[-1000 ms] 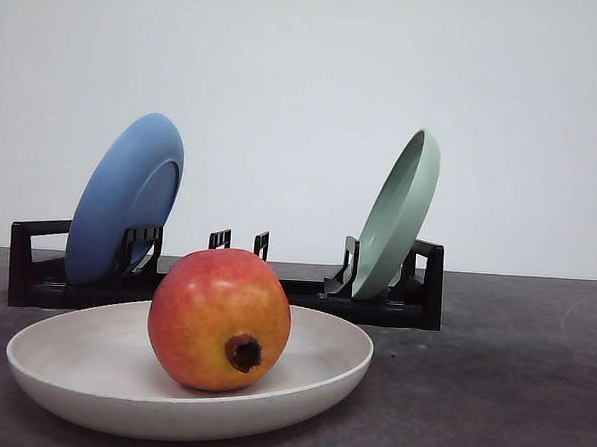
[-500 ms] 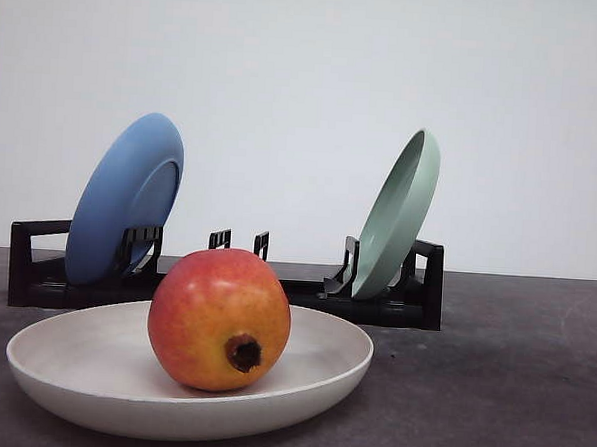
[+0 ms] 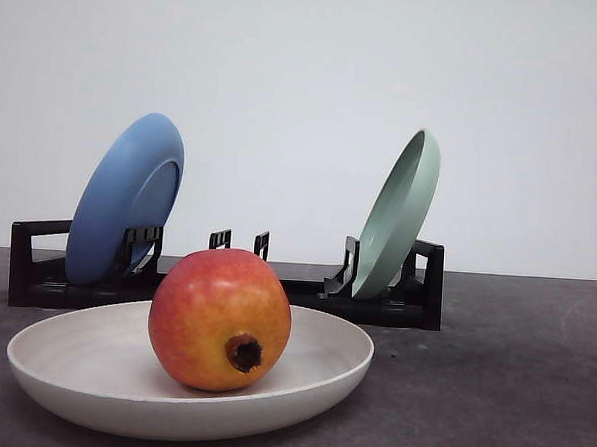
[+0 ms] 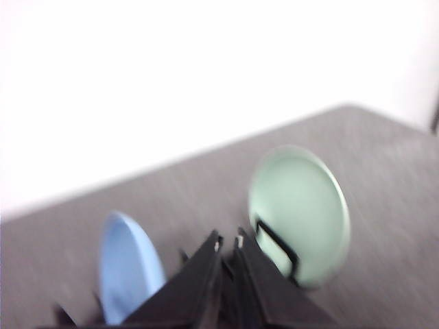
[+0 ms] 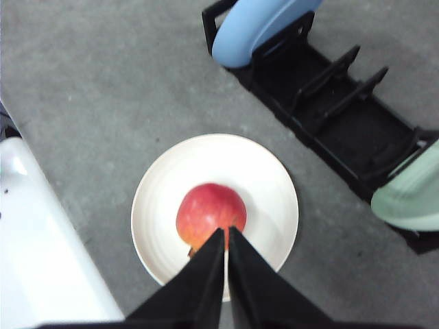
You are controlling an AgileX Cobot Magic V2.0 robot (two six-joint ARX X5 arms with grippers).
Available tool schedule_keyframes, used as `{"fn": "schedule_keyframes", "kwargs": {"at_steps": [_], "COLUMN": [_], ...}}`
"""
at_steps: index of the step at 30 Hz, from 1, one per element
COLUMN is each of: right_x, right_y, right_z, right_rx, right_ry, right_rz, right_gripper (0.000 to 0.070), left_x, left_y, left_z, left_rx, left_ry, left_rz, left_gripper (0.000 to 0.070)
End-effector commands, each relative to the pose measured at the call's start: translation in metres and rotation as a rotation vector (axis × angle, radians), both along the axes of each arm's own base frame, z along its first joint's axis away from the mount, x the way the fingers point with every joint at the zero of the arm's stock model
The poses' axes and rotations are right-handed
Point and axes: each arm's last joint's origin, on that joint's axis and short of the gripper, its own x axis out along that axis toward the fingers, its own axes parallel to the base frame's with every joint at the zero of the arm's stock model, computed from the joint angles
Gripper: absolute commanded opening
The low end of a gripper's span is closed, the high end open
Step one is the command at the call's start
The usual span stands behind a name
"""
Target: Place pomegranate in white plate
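Front view: the pomegranate sits inside the white plate, its brown crown stub facing the camera. The plate rests on the dark grey desk. Behind the plate stands a black dish rack; a blue plate leans in the rack's left end and a pale green plate leans in its right end, with empty slots between them. No writing or brand mark can be read on any of these.

Left wrist view: the picture is blurred. The left pincer has its two dark fingers drawn together, tips almost touching, with nothing between them. Beyond it the blue plate and the pale green plate stand on the grey desk.

Right wrist view: the right pincer is above the white plate, its fingers closed with only a thin gap and gripping nothing. The pomegranate lies near the plate's middle, just beyond the fingertips. The black dish rack stands apart from the plate, holding the blue plate at one end and the pale green plate at the other. A white object lies beside the plate on the side away from the rack.
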Motion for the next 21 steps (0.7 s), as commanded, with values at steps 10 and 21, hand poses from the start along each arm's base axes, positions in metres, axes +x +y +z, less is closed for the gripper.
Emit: {"fn": "schedule_keyframes", "kwargs": {"at_steps": [10, 21], "right_x": [0.003, 0.006], "right_y": [0.007, 0.011], "right_z": [0.011, 0.018], "right_rx": [0.081, 0.154], "right_ry": [-0.073, -0.135], "right_rz": [0.013, 0.013], "right_gripper": [0.0000, 0.0000], "left_x": [-0.034, -0.043], "left_y": [0.059, 0.070], "left_z": [0.019, -0.035], "left_rx": [0.092, 0.128], "left_ry": [-0.287, -0.244], "left_rz": [0.264, 0.359], "left_gripper": [0.0011, 0.0011]}}
